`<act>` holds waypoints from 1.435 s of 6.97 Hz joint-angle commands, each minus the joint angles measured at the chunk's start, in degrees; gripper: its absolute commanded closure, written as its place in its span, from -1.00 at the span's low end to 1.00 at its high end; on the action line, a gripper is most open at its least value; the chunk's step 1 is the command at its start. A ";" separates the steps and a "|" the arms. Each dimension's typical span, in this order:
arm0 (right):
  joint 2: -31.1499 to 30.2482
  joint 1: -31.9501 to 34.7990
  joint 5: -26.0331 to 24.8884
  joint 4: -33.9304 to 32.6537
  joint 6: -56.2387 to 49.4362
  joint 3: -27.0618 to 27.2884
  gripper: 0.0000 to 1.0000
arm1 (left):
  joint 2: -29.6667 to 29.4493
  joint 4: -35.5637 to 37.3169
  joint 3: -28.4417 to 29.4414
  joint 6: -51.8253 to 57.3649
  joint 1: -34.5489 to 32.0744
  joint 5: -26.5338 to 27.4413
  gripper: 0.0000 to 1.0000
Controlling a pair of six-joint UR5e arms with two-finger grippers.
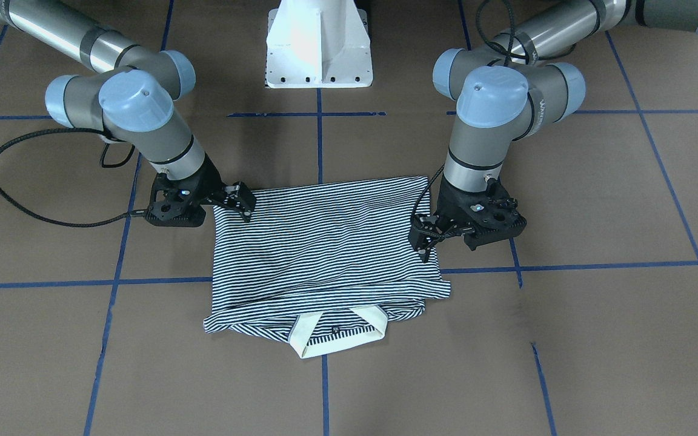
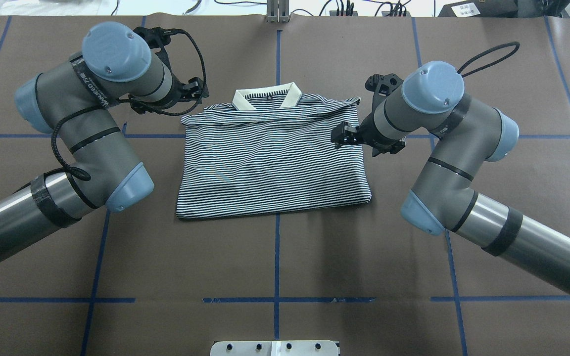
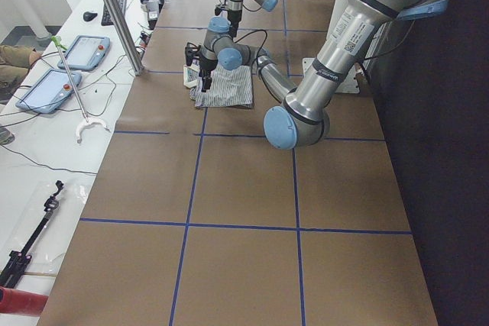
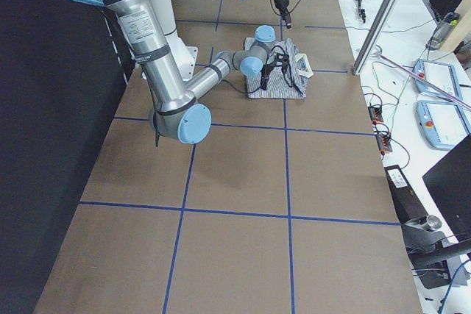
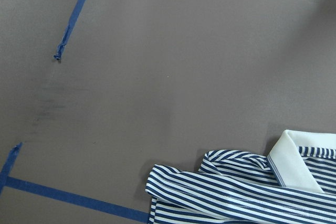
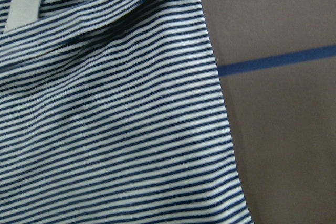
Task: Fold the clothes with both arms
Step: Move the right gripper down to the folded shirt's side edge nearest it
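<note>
The striped polo shirt (image 1: 325, 248) (image 2: 270, 158) lies folded flat on the brown table, its cream collar (image 1: 364, 316) (image 2: 292, 98) at the edge away from the robot. My left gripper (image 1: 425, 242) (image 2: 193, 91) hovers at the shirt's collar-end side edge, and its jaws look open and hold nothing. My right gripper (image 1: 245, 204) (image 2: 340, 136) hovers over the opposite side edge, also apparently open and empty. The left wrist view shows only a shirt corner (image 5: 236, 198) and bare table. Flat stripes (image 6: 105, 119) fill most of the right wrist view.
The white base pedestal (image 1: 319, 48) stands behind the shirt at the robot's side. Blue tape lines (image 2: 277, 257) grid the brown table. Beyond the table's far edge, a white bench holds tablets (image 3: 84, 51), cables and a metal post (image 3: 114, 13).
</note>
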 commanded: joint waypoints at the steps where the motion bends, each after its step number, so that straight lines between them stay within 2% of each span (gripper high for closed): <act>1: -2.27 -4.42 -4.21 -5.29 2.00 4.18 -1.00 | 0.28 -0.25 -0.16 0.00 0.11 -2.07 -1.00; 4: -4.39 -7.68 -8.96 -5.46 2.00 3.74 -1.00 | 0.37 -0.16 -0.07 0.00 0.64 -2.09 -1.00; 8: -3.87 -7.35 -8.97 -5.29 2.18 2.95 -1.00 | 0.46 -0.25 -0.16 0.00 0.64 -1.91 -1.00; 10: -3.25 -5.68 -8.80 -5.20 6.82 2.42 -1.00 | 1.33 -0.42 -0.24 0.00 0.64 -1.91 -1.00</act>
